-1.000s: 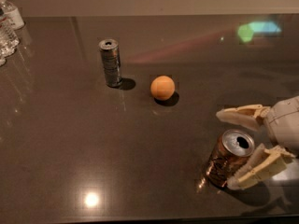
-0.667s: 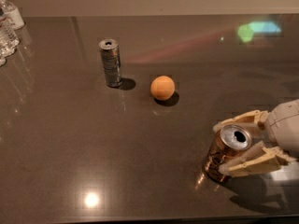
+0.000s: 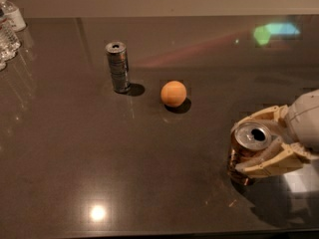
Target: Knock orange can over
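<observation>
The orange can (image 3: 250,135) is held upright at the right front of the dark table (image 3: 75,158). It is copper-orange with a silver top and an open pull-tab hole. My gripper (image 3: 237,148) reaches in from the right edge. Its two cream fingers (image 3: 269,164) are closed against the can, one behind its top rim and one across the front of its body. Part of the can's body is hidden by the front finger.
A taller, slim silver-grey can (image 3: 118,66) stands at the back left. An orange ball (image 3: 173,93) lies to its right, well behind the gripper. Clear water bottles (image 3: 9,26) stand at the far left edge. A wall runs behind the table.
The fingers have closed in from a wide spread onto the orange can. The can has shifted a little. The silver can and ball have not moved.
</observation>
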Available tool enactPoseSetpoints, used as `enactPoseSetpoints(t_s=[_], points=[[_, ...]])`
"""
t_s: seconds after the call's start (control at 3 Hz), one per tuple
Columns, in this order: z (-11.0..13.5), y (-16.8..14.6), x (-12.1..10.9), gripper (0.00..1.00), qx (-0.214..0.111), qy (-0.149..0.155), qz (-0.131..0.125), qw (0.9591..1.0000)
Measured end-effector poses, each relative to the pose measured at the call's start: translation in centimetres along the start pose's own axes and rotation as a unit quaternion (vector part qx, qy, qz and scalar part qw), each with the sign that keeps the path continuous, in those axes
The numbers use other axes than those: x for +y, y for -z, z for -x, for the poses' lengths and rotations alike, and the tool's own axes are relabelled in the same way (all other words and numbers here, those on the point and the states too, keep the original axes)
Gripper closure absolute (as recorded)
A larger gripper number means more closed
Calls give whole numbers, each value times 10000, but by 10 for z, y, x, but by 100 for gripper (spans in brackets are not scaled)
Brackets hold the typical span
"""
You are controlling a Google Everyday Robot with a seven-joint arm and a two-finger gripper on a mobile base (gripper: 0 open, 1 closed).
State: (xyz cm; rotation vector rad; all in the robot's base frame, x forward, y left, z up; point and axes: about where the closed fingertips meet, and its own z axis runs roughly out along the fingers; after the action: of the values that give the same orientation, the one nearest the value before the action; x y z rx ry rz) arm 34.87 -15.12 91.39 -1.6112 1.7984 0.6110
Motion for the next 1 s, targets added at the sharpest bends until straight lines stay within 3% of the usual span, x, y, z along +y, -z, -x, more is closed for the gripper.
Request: enactPoseSetpoints(t_s=[0.33, 0.67, 1.0], points=[[1, 13, -16, 100, 784, 22, -101, 9969], [-15, 25, -32, 100, 1616, -24, -117, 9868], [-38, 35, -42, 100, 2368, -52, -134, 9714]])
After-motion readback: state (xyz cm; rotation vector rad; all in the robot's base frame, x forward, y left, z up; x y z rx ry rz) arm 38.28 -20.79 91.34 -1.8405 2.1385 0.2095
